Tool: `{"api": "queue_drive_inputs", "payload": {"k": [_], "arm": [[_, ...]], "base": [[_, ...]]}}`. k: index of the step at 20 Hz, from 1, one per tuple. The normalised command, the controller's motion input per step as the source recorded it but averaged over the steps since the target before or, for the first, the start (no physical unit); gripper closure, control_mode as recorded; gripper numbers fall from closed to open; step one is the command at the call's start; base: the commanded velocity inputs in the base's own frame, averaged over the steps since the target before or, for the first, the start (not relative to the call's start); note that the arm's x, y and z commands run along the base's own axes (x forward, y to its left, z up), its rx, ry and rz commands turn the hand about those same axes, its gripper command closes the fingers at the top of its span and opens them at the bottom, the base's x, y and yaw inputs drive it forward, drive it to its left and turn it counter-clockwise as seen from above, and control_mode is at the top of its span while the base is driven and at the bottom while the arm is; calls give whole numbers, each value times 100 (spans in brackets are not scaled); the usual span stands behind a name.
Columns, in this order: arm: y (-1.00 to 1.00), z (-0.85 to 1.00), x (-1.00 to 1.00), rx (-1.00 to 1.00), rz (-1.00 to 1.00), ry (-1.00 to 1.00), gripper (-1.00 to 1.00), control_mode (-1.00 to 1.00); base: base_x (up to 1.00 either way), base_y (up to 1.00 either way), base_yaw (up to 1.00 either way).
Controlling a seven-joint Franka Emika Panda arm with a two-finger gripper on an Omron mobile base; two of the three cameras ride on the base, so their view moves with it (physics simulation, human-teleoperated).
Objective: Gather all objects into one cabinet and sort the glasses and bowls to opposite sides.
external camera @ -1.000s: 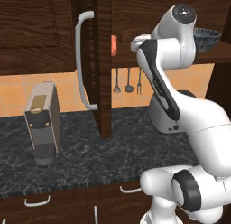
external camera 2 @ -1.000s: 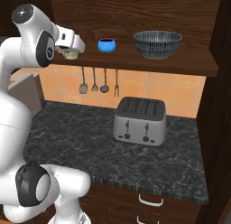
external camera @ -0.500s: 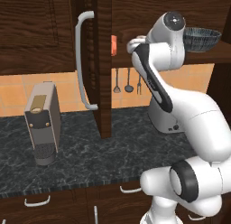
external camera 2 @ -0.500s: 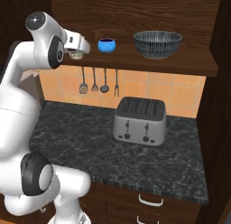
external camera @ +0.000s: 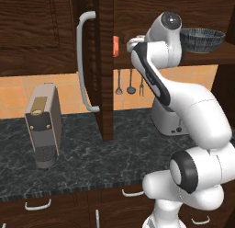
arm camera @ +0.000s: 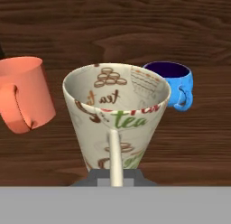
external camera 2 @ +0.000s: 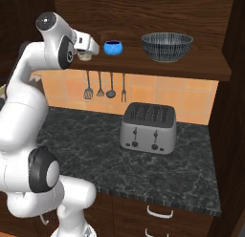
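My gripper (external camera 2: 90,48) is shut on the handle of the cream cup (arm camera: 116,114), a patterned cup with "tea" lettering, held upright at the left end of the open cabinet's shelf (external camera 2: 191,68). The salmon-orange mug (arm camera: 22,97) stands close on one side of it and peeks past the door edge (external camera: 115,46). On the other side, a little further back, is the small blue cup (arm camera: 173,82), also on the shelf (external camera 2: 113,48). The wide dark grey bowl (external camera 2: 167,46) sits further right. The cabinet door (external camera: 104,61) hangs open with its curved grey handle (external camera: 84,61).
A silver toaster (external camera 2: 147,128) stands on the dark speckled counter (external camera 2: 91,135) below the shelf. Kitchen utensils (external camera 2: 103,85) hang on the orange tiled wall. A coffee machine (external camera: 43,123) stands on the counter left of the open door.
The hand has carried the cream cup a little to the right along the shelf, closer to the blue cup, and the arm's elbow has shifted with it. The bowl, blue cup and mug stay put.
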Motion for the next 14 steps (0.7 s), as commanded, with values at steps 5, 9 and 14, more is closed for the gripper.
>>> {"api": "queue_drive_inputs", "payload": {"k": [5,9,14], "arm": [[0,-24,13,0,0,0,100,-100],[3,-5,32,0,0,0,100,-100],[4,0,52,0,0,2,100,-100]], "base": [[0,0,0],[0,0,0],[0,0,0]]}}
